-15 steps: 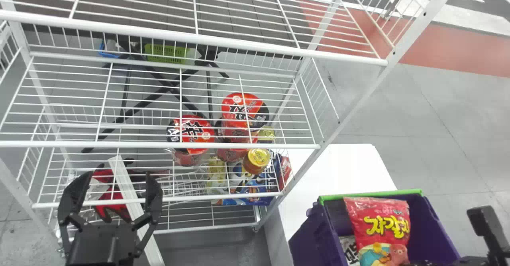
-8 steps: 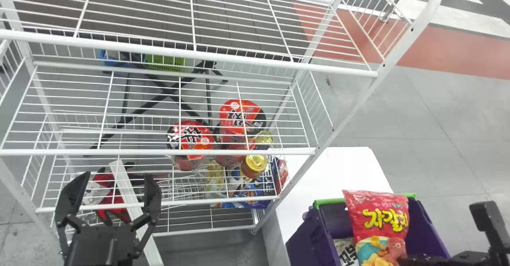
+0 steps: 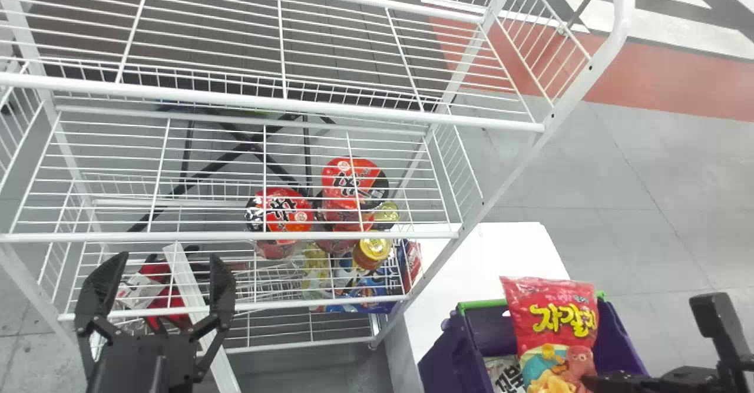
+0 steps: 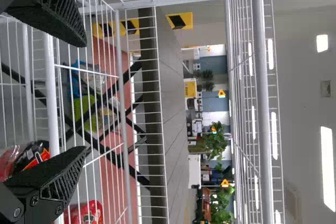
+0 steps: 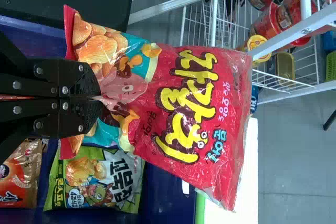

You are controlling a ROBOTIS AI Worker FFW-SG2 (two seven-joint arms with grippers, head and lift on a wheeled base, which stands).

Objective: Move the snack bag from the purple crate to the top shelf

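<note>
Right gripper (image 3: 614, 379): jaws clamped on snack bag (image 3: 551, 304); left gripper (image 3: 168, 259): jaws wide, empty; rack post (image 3: 511, 175) between.

The snack bag (image 5: 197, 103) looks glossy, crinkled plastic.

Snack bag (image 3: 556, 313) in right gripper (image 3: 596, 380) is red, yellow-lettered; crate (image 3: 450, 360) beneath is purple, green-edged; shelf (image 3: 271, 104) beyond left gripper (image 3: 169, 257), white.

The left gripper (image 3: 168, 256) has its jaws spread wide; the right gripper (image 3: 624, 376) has its jaws pinched together.
</note>
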